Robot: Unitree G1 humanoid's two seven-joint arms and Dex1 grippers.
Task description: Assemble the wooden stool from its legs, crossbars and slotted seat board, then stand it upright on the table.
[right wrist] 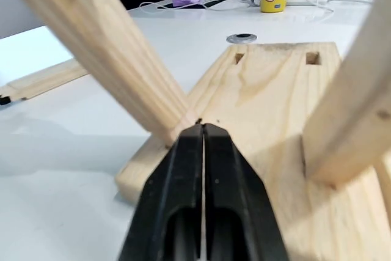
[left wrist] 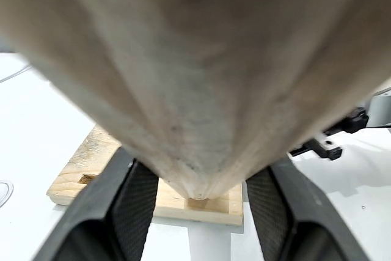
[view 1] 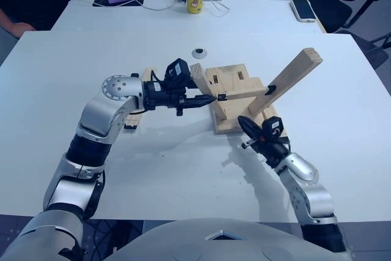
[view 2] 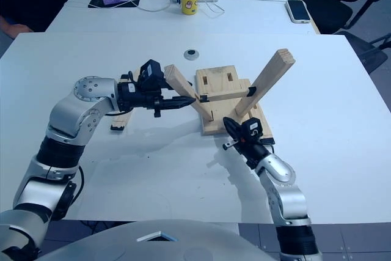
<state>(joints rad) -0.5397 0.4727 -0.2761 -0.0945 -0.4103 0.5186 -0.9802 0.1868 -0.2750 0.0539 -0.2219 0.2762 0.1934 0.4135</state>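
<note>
Leg-fitting step: the board (view 1: 235, 80) lies mid-worktop (view 1: 183, 175), left leg (view 2: 177, 84) and right leg (view 1: 293, 74) slanting from its slots. The left gripper (view 1: 206, 99) has its jaws pinching the left leg; the right gripper (view 1: 245, 124), jaws pressed together, sits by the board's near edge. Next, that leg probably needs pressing home squarely.

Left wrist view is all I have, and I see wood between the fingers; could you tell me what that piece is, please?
Observer: The left gripper grips a tilted leg, whose lower end meets the seat board at its near left corner.
Operator: Is another leg up?
Observer: Yes, a second leg leans out to the right, joined to the first by a crossbar.
Operator: And the right gripper?
Observer: The right gripper is shut and empty, by the board's near edge.
</note>
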